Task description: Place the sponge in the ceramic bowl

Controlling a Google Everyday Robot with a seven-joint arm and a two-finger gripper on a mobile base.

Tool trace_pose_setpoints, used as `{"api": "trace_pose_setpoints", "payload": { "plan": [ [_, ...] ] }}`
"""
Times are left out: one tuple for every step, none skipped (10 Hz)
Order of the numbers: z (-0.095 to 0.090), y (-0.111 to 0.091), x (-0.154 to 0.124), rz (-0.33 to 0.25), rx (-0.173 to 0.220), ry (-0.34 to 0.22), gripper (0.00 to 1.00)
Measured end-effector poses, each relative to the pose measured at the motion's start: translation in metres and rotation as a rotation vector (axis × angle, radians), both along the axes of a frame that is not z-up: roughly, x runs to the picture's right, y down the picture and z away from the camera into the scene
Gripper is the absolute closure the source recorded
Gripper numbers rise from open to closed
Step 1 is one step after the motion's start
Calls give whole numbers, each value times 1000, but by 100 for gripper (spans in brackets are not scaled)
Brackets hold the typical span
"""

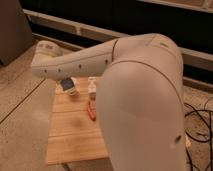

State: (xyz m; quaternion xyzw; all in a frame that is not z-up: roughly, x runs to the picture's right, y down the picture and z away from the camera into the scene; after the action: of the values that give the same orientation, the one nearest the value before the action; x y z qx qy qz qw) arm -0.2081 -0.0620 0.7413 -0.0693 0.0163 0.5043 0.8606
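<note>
Wooden table [70,142]; closed hand [68,87] above far-left corner.

Cream rounded arm [135,95], small dark screws [80,64]

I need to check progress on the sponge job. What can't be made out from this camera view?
- ceramic bowl: not visible in the camera view; the arm covers the right side of the table.
- gripper: under the forearm's end; whether it touches the sponge cannot be told.
- cream piece and orange stick: right sides hidden by the arm.
</note>
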Motion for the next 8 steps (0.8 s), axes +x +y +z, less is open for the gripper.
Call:
{"api": "trace_pose_setpoints", "payload": {
  "plan": [
    [5,-2,13,42,-9,14,100],
    [12,-4,38,106,-22,46,100],
    [18,-5,60,155,-31,72,100],
    [20,-2,71,182,-38,84,100],
    [24,3,89,230,-55,105,100],
    [29,12,114,292,-83,136,100],
    [32,20,124,328,-107,153,100],
    [38,35,139,379,-156,189,100]
  ]
}}
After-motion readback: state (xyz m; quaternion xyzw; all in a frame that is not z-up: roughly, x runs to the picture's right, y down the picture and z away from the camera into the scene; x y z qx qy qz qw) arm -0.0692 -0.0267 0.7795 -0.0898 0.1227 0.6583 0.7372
